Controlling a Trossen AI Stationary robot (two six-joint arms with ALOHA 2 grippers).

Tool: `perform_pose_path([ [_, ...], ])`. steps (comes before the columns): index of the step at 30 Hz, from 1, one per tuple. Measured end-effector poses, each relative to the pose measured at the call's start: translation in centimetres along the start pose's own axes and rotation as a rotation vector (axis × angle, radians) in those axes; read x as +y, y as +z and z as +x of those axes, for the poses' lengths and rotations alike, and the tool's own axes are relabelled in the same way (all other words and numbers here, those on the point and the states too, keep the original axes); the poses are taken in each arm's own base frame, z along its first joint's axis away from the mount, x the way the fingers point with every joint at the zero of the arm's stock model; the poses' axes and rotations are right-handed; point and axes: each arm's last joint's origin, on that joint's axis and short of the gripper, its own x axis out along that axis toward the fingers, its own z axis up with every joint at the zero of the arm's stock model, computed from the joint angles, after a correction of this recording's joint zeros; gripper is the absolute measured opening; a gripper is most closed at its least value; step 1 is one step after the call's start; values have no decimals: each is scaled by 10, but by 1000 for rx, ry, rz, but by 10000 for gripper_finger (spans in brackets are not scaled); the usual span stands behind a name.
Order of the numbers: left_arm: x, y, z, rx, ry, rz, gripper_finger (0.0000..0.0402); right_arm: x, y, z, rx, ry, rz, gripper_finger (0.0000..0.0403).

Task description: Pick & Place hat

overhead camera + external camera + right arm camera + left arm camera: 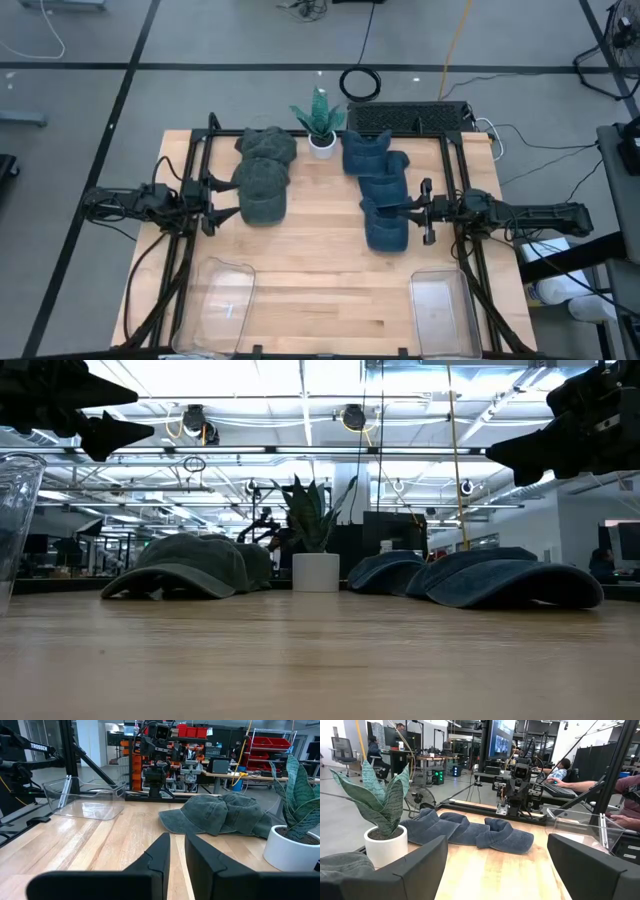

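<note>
Above the table's two sides, the left gripper (222, 199) is hanging wide open, the right gripper (412, 210) nearly closed, both empty.

left arm: reaches in level from the table's left edge; left gripper (226, 198) raised, fingers spread wide | right arm: in from the right edge; right gripper (392, 210) raised, fingers nearly touching

Rear green cap (266, 146) partly hidden

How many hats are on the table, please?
5: two green hats left of the plant, three blue hats right of it. More could lie hidden underneath.
</note>
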Motion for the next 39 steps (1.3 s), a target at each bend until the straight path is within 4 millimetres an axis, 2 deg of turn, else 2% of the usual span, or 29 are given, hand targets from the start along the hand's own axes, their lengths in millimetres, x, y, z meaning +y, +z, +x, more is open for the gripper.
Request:
perform_pose_path([
  [8, 0, 0, 0, 0, 0, 0, 351, 0, 4, 0, -41, -1, 16, 48],
  [13, 0, 0, 0, 0, 0, 0, 351, 0, 18, -2, -191, 29, 342, 48],
  [18, 0, 0, 0, 0, 0, 0, 351, -1, 29, -4, -303, 51, 375, 47],
  [22, 0, 0, 0, 0, 0, 0, 351, 0, 29, -5, -304, 75, 505, 48],
  [24, 0, 0, 0, 0, 0, 0, 351, 0, 32, -5, -337, 71, 438, 47],
  [29, 0, 0, 0, 0, 0, 0, 351, -1, 37, -6, -382, 11, 97, 50],
  [31, 0, 0, 0, 0, 0, 0, 351, -3, 32, -3, -318, -88, 79, 65],
  [33, 0, 0, 0, 0, 0, 0, 351, -5, 19, 2, -157, -170, 53, 93],
  [34, 0, 0, 0, 0, 0, 0, 351, -6, 21, 4, -80, -198, 39, 113],
  [37, 0, 0, 0, 0, 0, 0, 351, -8, 47, 11, 39, -241, 37, 181],
  [39, 0, 0, 0, 0, 0, 0, 351, -9, 50, 17, 220, -254, 48, 225],
])
